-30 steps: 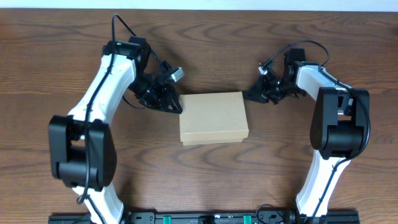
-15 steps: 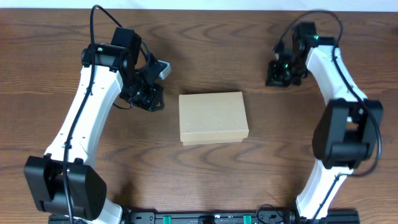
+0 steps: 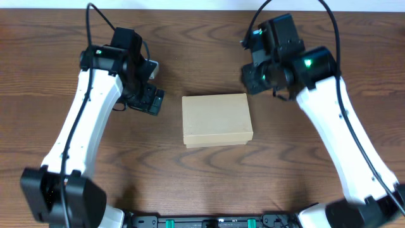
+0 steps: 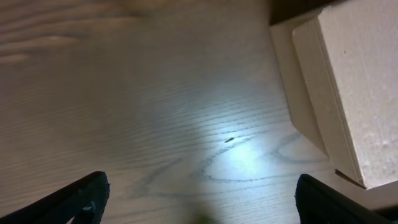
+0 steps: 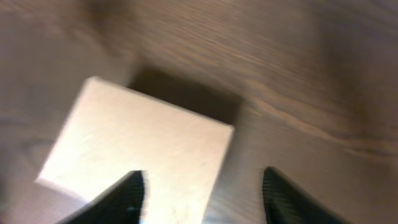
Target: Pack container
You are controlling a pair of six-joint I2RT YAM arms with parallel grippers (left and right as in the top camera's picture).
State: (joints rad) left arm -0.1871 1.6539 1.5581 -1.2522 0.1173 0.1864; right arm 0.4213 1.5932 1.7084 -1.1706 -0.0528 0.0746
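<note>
Tan cardboard container (image 3: 217, 120) sits closed on the wooden table (image 3: 202, 38).

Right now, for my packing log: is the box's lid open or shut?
Shut: the container shows one flat, unbroken tan top, no flap raised.

Container (image 3: 217, 119), between left gripper (image 4: 199, 205) and right gripper (image 5: 203, 193), plain unmarked tan; table (image 3: 190, 183) under both dark brown with wavy wood grain; arms (image 3: 82, 126) white with black joints; fingers (image 4: 81, 196) black; small green light (image 3: 310, 63) glowing on the arm behind the right gripper.
</note>
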